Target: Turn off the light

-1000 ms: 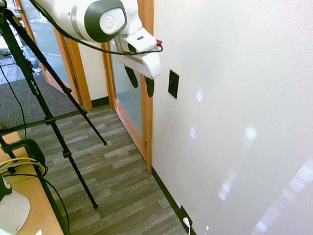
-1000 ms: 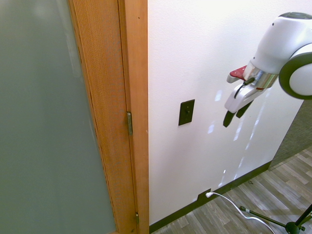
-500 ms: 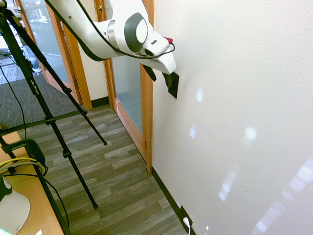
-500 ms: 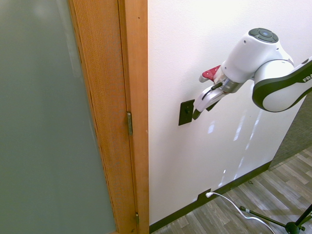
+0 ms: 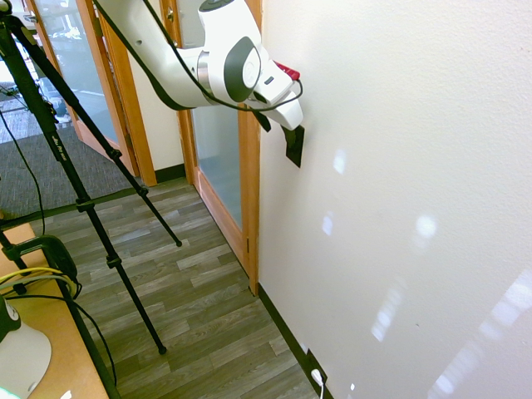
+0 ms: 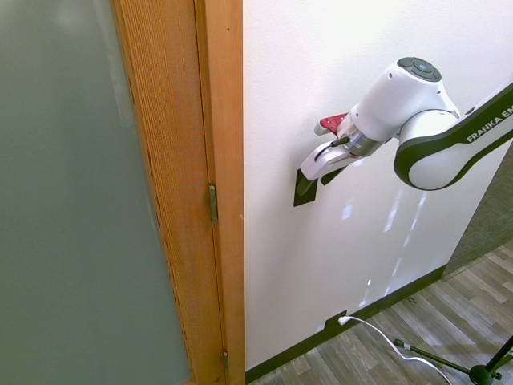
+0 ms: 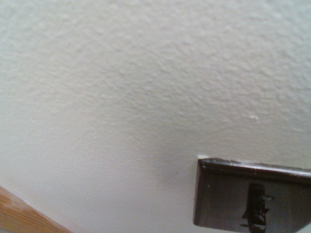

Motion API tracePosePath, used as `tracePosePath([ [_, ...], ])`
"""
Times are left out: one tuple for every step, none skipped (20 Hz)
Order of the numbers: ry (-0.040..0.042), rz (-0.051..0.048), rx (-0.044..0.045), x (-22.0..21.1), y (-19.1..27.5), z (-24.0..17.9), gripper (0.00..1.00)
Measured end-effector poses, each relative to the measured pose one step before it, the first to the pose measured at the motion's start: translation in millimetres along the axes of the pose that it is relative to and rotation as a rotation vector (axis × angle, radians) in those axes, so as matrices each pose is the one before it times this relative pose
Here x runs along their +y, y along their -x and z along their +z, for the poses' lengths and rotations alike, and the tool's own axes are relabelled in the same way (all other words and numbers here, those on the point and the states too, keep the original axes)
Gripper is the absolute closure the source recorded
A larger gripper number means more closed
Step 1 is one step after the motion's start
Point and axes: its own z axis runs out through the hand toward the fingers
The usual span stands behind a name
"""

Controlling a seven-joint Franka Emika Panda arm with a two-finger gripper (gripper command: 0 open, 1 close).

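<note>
Covering black switch plate (image 6: 303, 192) on white textured wall (image 6: 337, 72): tool (image 6: 314, 170).

Wooden door frame (image 6: 220, 160) with frosted glass (image 6: 72, 200), textured white wall (image 5: 399, 125), gray plank floor (image 5: 199, 307), low black outlet (image 5: 317, 368) with white plug (image 6: 343, 320).

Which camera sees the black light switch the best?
The wrist view: the switch fills one corner, close up, its plate and little toggle clear against the white wall. In both exterior views the robot's hand covers the top of the switch, leaving only a dark lower corner showing.
</note>
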Motion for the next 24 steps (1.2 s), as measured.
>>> tracePosePath([
  [-0.00095, 0.01662, -0.00036, -0.28, -3.7, 2.41, 1.0],
  [-0.00234, 0.01233, 0.0023, 0.09, -4.55, 1.96, 1.0],
  [-0.00526, 0.00955, 0.00318, 0.88, -4.06, 1.23, 1.0],
  [-0.00149, 0.00682, 0.00052, 2.01, -2.02, 1.4, 1.0],
  [-0.00131, 0.00431, 0.0002, 1.25, -0.86, 0.86, 1.0],
  [0.00071, 0.00377, 0.00084, 1.08, -1.23, 0.4, 1.0],
  [0.00159, 0.00349, -0.00038, 0.9, -0.7, 0.88, 1.0],
  [0.00193, 0.00339, -0.00015, 1.04, -1.04, 1.32, 1.0],
  [0.00263, 0.00408, -0.00067, 1.35, -0.74, 1.39, 1.0],
  [0.00252, 0.00343, -0.00096, 1.1, -0.57, 1.91, 1.0],
  [0.00209, 0.00266, -0.00114, 0.93, -0.31, 1.98, 1.0],
  [0.00111, 0.00388, 0.00001, 0.94, -0.52, 1.14, 1.0],
  [0.0009, 0.00329, 0.00121, 0.71, -0.79, 0.41, 1.0],
  [0.0017, 0.00281, 0.00246, 0.63, -0.85, 0.26, 1.0],
  [0.00185, 0.00205, 0.00281, 0.4, -0.32, 0.25, 1.0],
  [0.00091, 0.00139, 0.00235, 0.19, -0.08, 0.2, 1.0],
  [-0.00177, 0.00013, 0.00121, -0.38, 0.61, 0.1, 1.0],
  [-0.00339, -0.00018, 0.00084, -0.85, 1.01, -0.05, 1.0],
  [-0.00151, -0.00106, 0.00062, -1.44, 1.19, 0.0, 1.0],
  [0.00027, -0.00072, 0.00156, -1.8, 1.15, 0.27, 1.0],
  [0.00402, -0.00082, 0.0019, -1.91, 0.52, 0.47, 1.0],
  [0.00705, 0.0002, 0.00178, -1.59, 0.49, 0.15, 1.0],
  [0.00693, 0.00197, 0.00093, -0.9, 0.41, 0.35, 1.0],
  [0.00739, 0.00149, -0.00022, -0.9, -0.07, 0.84, 1.0],
])
